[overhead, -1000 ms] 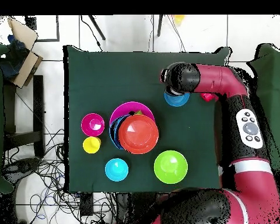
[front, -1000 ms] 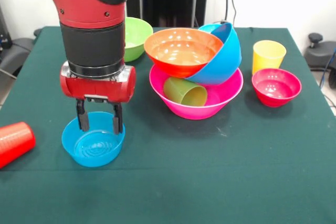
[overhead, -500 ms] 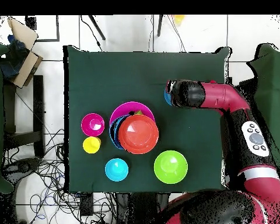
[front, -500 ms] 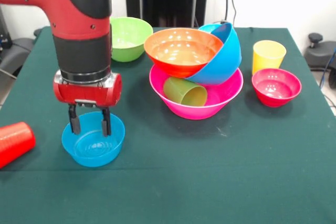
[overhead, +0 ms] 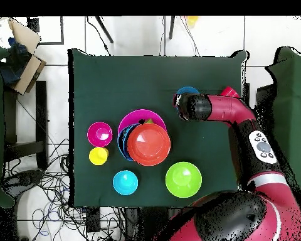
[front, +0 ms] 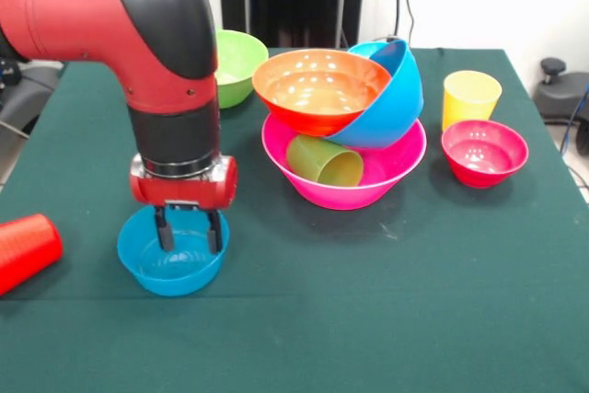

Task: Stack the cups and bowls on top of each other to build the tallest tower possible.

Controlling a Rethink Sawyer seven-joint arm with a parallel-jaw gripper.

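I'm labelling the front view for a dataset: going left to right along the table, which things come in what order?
Red cup → small blue bowl under the gripper → pink bowl holding the pile → magenta-red bowl.

Lopsided tower on pink bowl; red cup on its side.

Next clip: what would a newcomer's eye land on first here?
First the red and black arm, its gripper lowered into the small blue bowl near the table's front edge. Then the tower at mid-table: an orange bowl and a large blue bowl tilted in the pink bowl, beside a green cup lying there.
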